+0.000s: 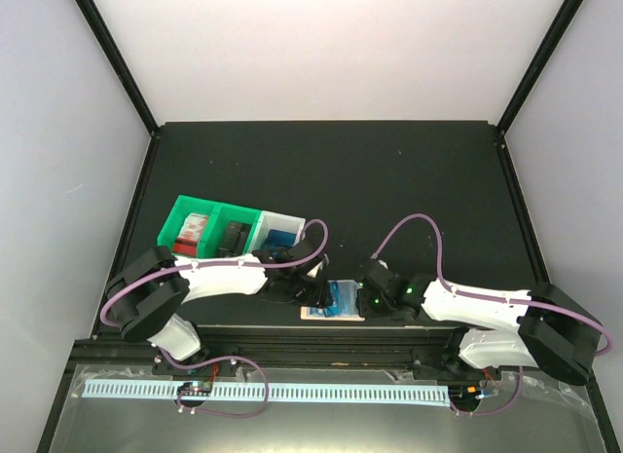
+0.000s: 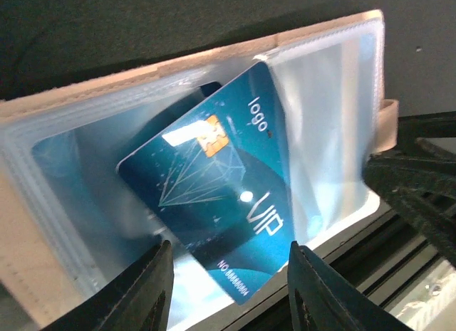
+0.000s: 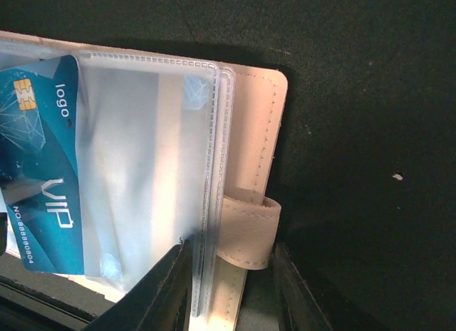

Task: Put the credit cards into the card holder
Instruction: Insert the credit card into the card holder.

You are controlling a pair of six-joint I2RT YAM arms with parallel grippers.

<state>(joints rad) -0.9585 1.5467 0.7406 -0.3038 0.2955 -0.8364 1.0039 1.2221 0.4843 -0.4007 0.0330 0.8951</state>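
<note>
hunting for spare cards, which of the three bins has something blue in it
The white bin, rightmost in the row; the two green bins show red and dark contents.

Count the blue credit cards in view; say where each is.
1 clearly: a credit card lies tilted among the open card holder's clear sleeves. Blue shapes in the white bin may be more; too small to tell.

"How many bins do you make it, over on the left?"

"Three in a row: one green bin, a second green bin, and one white bin at the right end."

"And cards?"

"One credit card that I can count, and one card holder. There's something blue in the white bin, too small to count."

"Arms?"

"Two: left arm, right arm."
</note>
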